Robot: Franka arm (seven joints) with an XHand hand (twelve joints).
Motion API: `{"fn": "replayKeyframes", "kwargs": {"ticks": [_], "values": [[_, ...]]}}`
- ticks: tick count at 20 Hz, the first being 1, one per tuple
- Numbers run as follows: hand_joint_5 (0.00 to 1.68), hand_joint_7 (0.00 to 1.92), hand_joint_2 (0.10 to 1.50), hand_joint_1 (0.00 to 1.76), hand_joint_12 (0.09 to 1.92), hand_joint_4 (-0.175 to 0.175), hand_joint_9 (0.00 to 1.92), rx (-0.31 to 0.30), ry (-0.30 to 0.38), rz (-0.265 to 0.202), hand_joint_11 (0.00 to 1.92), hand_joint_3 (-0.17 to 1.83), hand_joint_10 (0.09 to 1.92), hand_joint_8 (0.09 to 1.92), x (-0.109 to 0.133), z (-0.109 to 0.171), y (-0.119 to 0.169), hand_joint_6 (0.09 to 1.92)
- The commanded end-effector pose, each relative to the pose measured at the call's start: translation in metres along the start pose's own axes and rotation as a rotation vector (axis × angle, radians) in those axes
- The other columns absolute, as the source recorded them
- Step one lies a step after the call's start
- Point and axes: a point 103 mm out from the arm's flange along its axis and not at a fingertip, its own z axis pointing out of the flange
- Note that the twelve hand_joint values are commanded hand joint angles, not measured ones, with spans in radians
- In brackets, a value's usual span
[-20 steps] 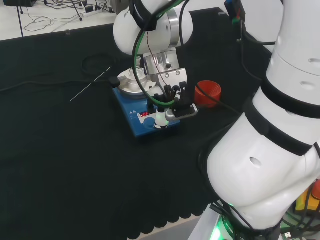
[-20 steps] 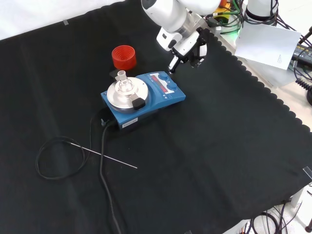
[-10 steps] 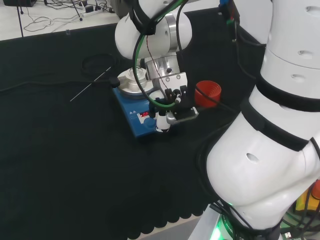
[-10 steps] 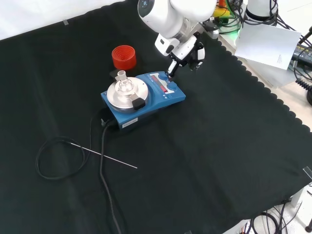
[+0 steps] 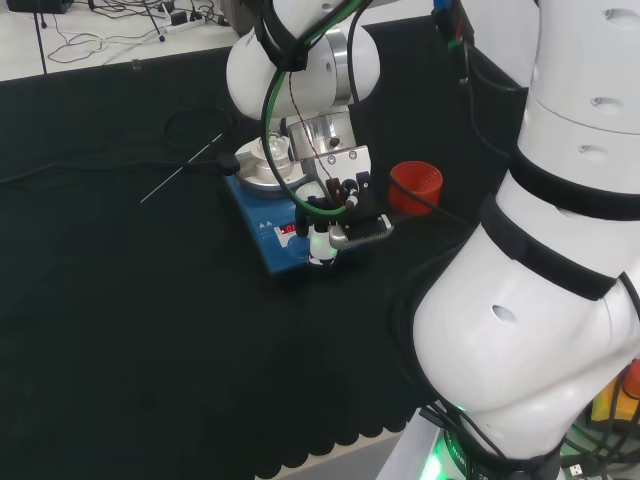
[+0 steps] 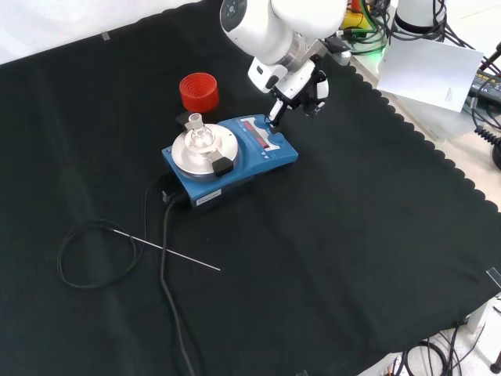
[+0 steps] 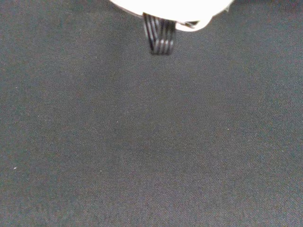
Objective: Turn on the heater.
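The robot hand (image 6: 301, 82) reaches one straightened finger down onto the heater (image 6: 231, 153) — at its control panel (image 6: 262, 133); apparently to press the switch.

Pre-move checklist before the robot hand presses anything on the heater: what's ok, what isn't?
1. Robot hand at the control end of the blue heater: ok, one fingertip points down at the front panel.
2. Fingertip touching a control: cannot tell, the contact point is too small to see.
3. Small glass flask upright on the round metal plate: ok.
4. Red ribbed ring clear of the hand's path: ok, it stands behind the heater in the front view.
5. Power cable attached at the heater's rear: ok.
6. Heater already on: cannot tell.
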Motion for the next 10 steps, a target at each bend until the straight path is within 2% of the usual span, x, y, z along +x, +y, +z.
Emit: {"fn": "replayKeyframes", "kwargs": {"ticks": [1,10], "values": [[0.29,1.54,0.7,1.4,1.31,-0.057,1.65,0.004,-0.003,-0.002,1.55,0.96,1.24,1.35,0.0009,0.0002,0.0019,0.55],[0.3,1.54,0.69,1.4,1.32,-0.057,1.65,0.001,0.007,-0.008,1.54,0.97,1.25,1.35,0.0012,0.0011,0.0042,0.54]]}}
